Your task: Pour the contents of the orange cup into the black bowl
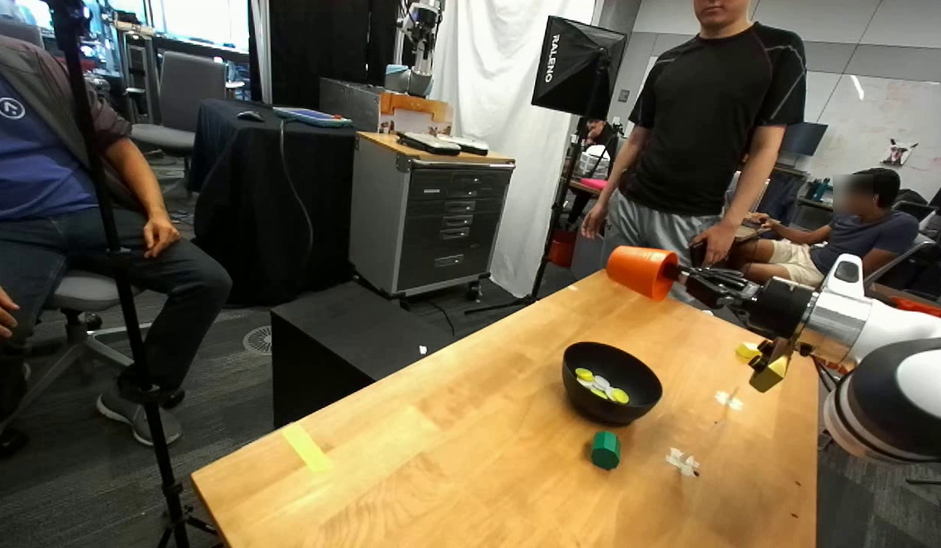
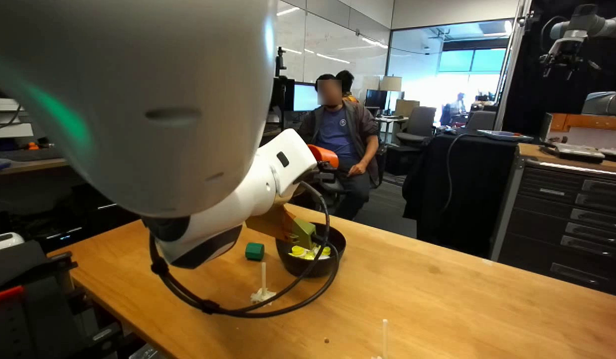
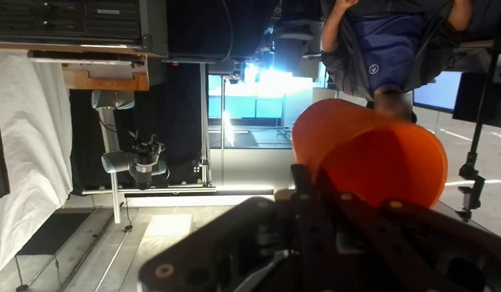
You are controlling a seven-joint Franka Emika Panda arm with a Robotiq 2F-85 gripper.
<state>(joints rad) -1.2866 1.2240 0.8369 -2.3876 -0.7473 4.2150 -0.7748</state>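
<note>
Bright orange over the small tapered plastic cup (image 1: 636, 268), deepening to red inside in the wrist view. Plain black on the wide round shallow bowl (image 1: 630, 373). Mixed yellow and white among the small flat discs (image 1: 601, 386). Solid green on the faceted block (image 1: 605, 450). Streaked honey-brown along the grain of the flat wooden table (image 1: 448, 418). Yellow on the straight strip of tape (image 1: 307, 447). Black on the two-fingered mechanical gripper (image 3: 309, 174); white with black on the rounded robot arm (image 1: 904, 326). Lettered white on black across the boxy softbox (image 1: 575, 70).
</note>
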